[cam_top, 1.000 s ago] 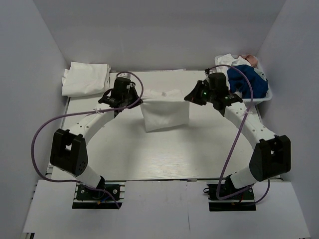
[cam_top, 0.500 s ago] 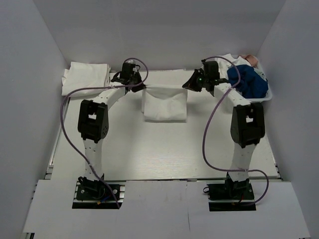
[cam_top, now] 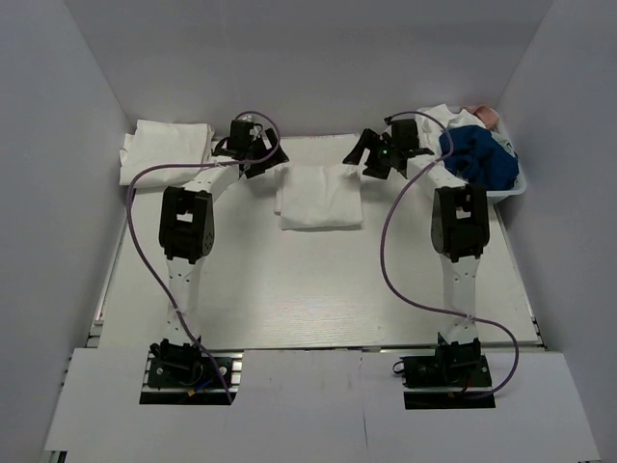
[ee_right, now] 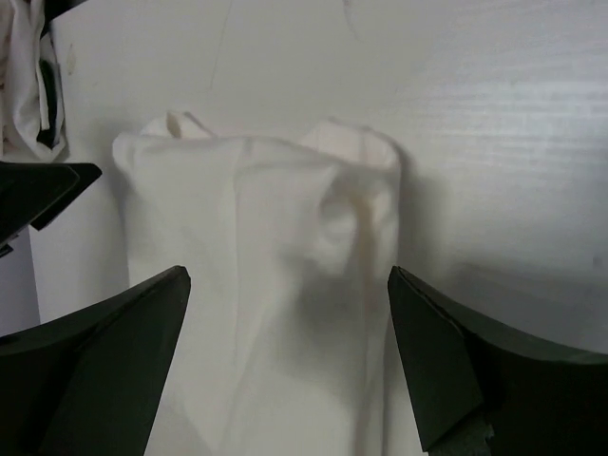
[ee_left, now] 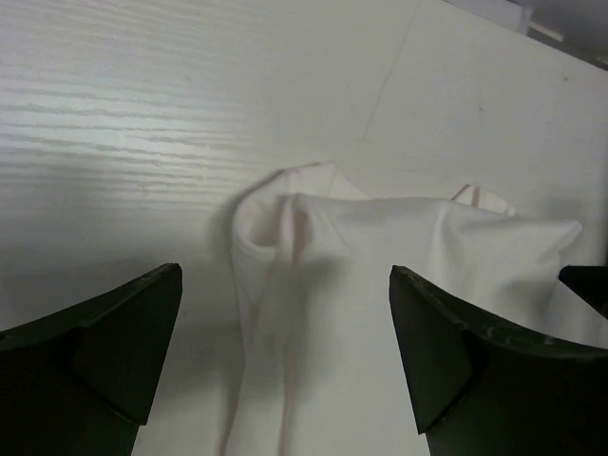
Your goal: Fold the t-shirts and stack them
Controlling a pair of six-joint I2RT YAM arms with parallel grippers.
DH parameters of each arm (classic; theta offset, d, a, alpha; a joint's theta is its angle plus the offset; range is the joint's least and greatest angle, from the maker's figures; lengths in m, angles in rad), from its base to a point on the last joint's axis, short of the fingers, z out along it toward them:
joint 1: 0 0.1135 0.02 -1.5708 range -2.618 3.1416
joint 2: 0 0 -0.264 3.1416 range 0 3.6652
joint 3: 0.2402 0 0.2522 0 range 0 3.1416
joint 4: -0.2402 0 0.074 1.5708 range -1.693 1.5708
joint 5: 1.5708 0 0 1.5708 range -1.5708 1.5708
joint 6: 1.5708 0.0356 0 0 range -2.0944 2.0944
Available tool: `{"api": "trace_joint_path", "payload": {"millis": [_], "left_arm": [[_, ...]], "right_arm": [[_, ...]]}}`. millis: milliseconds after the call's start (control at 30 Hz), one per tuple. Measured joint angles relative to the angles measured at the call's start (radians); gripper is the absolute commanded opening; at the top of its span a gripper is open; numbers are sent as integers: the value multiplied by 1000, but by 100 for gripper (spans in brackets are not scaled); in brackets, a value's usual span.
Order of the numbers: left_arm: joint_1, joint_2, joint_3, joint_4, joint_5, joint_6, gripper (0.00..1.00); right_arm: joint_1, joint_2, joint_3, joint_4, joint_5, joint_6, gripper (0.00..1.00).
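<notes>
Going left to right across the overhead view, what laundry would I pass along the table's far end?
A pile of folded white shirts → single folded white shirt → basket holding blue cloth.

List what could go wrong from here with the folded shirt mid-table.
1. The folded t-shirt has puffed, bunched far corners in both wrist views; the fold may spring loose.
2. The open left gripper and right gripper flank those corners; pulling away could snag the cloth.
3. The stack lies far left; moving the shirt there may undo it.
</notes>
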Motion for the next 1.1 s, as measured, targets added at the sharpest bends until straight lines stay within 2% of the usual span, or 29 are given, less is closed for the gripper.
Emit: {"api": "trace_joint_path", "payload": {"millis": [100, 200, 333, 433, 567, 700, 833, 1100], "left_arm": [[-16, -117, -129, 45, 10, 17, 100], [-39, -214, -227, 95, 67, 37, 100], [-75, -214, -198, 122, 137, 74, 100], [-98, -141, -119, 134, 160, 82, 100], [-110, 12, -8, 135, 166, 83, 100], [-92, 120, 61, 136, 143, 81, 100], [-71, 121, 82, 99, 65, 84, 100], [-68, 119, 106, 39, 20, 97, 100]], "right_arm": [[11, -165, -156, -2, 29, -26, 90], [28, -296, -244, 6, 62, -54, 90], [50, -341, -251, 53, 51, -83, 90], [64, -236, -140, 56, 15, -95, 90], [72, -4, 60, 79, -18, -82, 90], [67, 154, 108, 100, -7, -65, 90], [55, 181, 153, 134, -2, -51, 90], [48, 169, 145, 114, -8, -75, 90]]}}
